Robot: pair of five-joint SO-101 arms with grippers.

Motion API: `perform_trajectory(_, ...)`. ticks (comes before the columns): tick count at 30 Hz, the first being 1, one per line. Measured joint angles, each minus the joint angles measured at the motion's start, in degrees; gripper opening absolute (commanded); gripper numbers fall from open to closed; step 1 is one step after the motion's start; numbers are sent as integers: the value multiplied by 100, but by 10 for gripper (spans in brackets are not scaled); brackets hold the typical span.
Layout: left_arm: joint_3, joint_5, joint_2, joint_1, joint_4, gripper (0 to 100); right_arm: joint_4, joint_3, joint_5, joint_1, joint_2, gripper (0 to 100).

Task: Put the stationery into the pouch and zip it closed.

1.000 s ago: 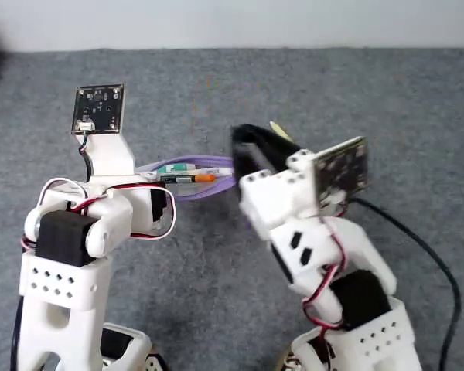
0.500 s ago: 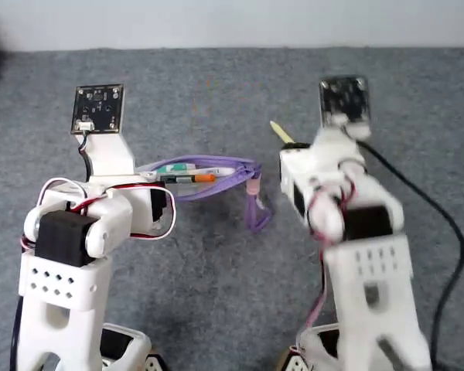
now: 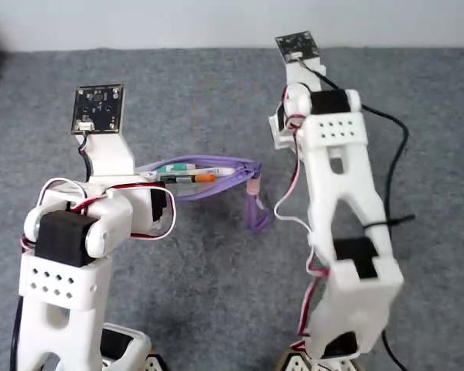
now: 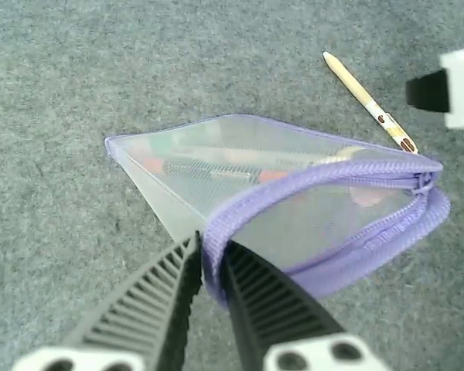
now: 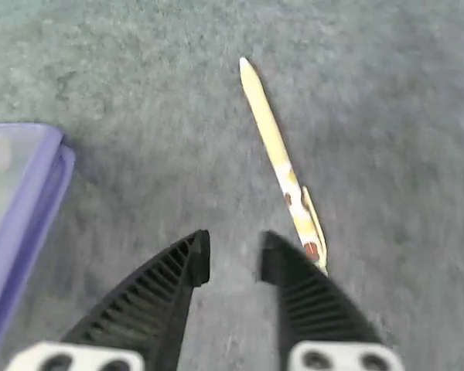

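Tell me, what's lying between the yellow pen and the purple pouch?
Bare grey carpet separates pen and pouch in the right wrist view; the right pincer hangs open above that stretch.

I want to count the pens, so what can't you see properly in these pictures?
Left wrist view: the stationery inside the pouch blurs behind the cloudy side, so it cannot be counted. The left hand hides the bit of zip rim it pinches.
High view: the left arm covers one end of the pouch.
Right wrist view: the picture's edge cuts off most of the pouch.
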Motion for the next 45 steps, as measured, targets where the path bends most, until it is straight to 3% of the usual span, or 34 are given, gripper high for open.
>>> perform_trajectory(17,0,0,0,0,0,12,-176,-3622,905,0,4018,232)
perform_trajectory(20,0,0,0,0,0,12,-97,-4229,914,0,4624,169)
perform_trajectory(23,0,0,0,0,0,12,158,-4791,914,0,5046,27)
perform_trajectory(35,0,0,0,0,0,12,1714,-6752,923,0,5389,7)
perform_trajectory(39,0,0,0,0,0,12,2268,-6848,862,-26,5389,7)
perform_trajectory(45,0,0,0,0,0,12,2312,-6857,615,-9,4536,7)
